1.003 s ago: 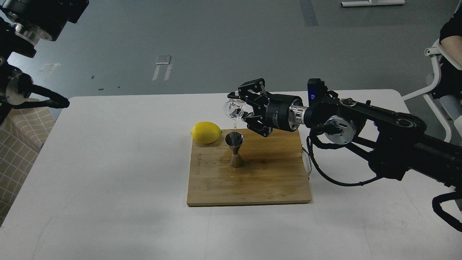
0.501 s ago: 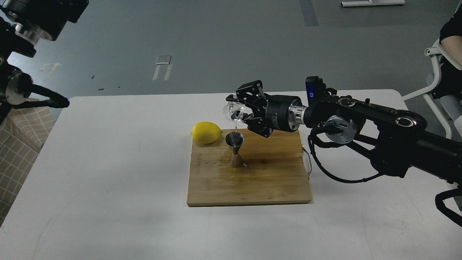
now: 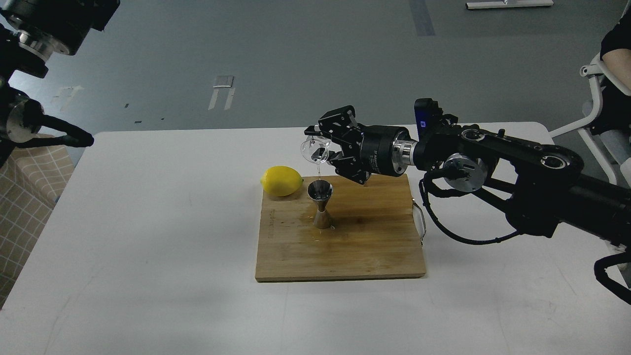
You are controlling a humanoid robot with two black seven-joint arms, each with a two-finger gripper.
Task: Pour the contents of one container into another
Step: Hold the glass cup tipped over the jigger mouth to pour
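**Tumbler tipped over the jigger**

Head view: The right end effector (image 3: 323, 148) reached in from the right, above the far edge of the board (image 3: 340, 256). Its fingers (image 3: 336, 120) were clamped on the tumbler (image 3: 314, 150), which was held on its side in the air, mouth turned left and downward. A thin clear stream (image 3: 319, 172) ran from the tumbler's lower lip straight down toward the jigger (image 3: 321, 204).

The jigger stood upright on the board, just below the end effector and slightly toward the camera, larger cone uppermost, apart from the tumbler. A small wet patch (image 3: 315, 231) showed on the wood around its base.

The lemon (image 3: 281, 181) lay down and to the left of the end effector, near the jigger but not touching it, at the far left corner of the board; it rested on the wood.

The left arm (image 3: 29, 74) was well apart from all this, at the upper left edge of the view beyond the corner of the surface. Its end effector (image 3: 81, 140) showed only as a dark tip, and whether its fingers were apart or together could not be told.
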